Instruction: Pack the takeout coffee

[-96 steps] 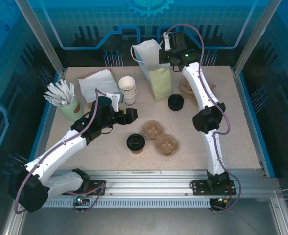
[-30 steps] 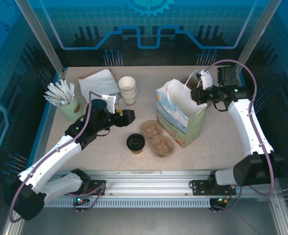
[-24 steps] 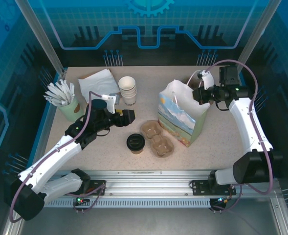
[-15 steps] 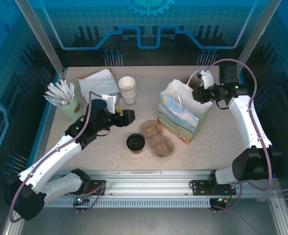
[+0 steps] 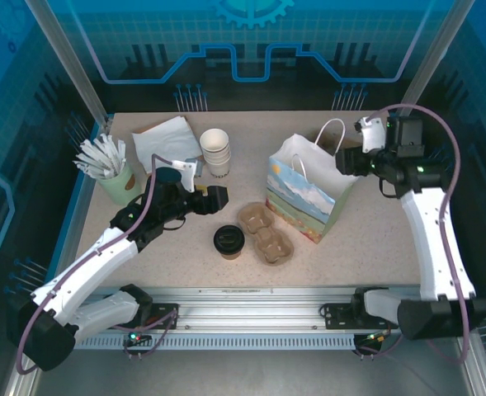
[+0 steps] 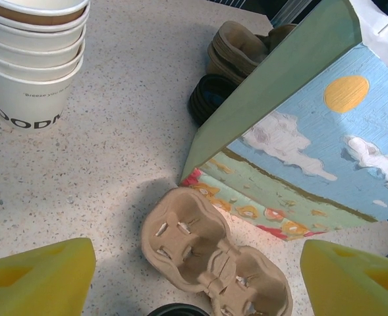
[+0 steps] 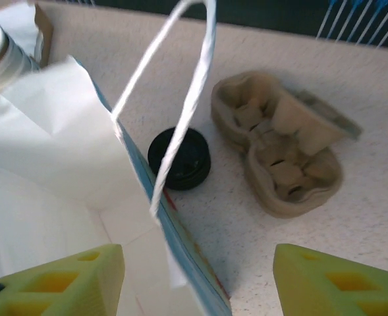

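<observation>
The takeout coffee [image 5: 228,241], a brownish cup with a black lid, stands at the table's front centre; its lid rim [image 6: 177,309] peeks in at the bottom of the left wrist view. My left gripper [image 5: 218,196] hovers open just behind it, its yellow fingers [image 6: 39,276] wide apart over a pulp cup carrier [image 6: 213,253]. The paper bag [image 5: 309,198] stands open right of the carrier [image 5: 266,233]. My right gripper [image 5: 347,161] is open at the bag's right rim. Its jaws straddle the bag wall [image 7: 174,243] without touching it, below the white handle [image 7: 180,105].
Lidless white cups [image 5: 215,151] are stacked at the back, with napkins [image 5: 167,140] and a green cup of sticks [image 5: 110,169] to the left. Behind the bag lie a stack of black lids [image 7: 179,158] and spare carriers [image 7: 276,145].
My right gripper opened, let go of the bag's rim and drew back to the right. The bag settled upright. The left arm stayed still.
</observation>
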You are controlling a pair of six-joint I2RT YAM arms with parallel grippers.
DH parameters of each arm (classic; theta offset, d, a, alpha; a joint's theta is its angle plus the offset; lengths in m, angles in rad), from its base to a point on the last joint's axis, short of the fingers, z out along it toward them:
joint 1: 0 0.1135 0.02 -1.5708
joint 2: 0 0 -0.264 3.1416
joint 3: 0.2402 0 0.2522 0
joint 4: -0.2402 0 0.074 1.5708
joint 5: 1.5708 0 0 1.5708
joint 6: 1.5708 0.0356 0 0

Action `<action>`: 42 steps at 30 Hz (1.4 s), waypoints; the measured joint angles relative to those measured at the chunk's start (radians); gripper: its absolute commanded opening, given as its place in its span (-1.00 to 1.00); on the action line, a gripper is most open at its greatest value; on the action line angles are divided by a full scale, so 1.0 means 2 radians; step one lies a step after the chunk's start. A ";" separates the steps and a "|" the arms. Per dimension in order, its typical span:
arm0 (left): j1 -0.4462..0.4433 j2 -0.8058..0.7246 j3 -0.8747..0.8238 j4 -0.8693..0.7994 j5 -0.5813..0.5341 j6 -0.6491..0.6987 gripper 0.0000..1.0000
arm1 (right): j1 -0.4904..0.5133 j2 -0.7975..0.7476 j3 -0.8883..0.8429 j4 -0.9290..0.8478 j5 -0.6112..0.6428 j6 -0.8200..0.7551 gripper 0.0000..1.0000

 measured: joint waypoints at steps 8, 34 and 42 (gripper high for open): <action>0.005 0.004 0.000 -0.052 0.000 0.000 0.69 | 0.247 -0.092 0.000 -0.002 0.068 0.003 0.29; 0.093 -0.043 -0.007 -0.121 0.011 -0.005 0.68 | 0.399 0.236 -0.112 0.028 0.109 0.190 0.09; 0.093 -0.043 -0.021 -0.110 0.018 -0.005 0.68 | 0.391 0.279 -0.112 0.047 0.102 0.206 0.02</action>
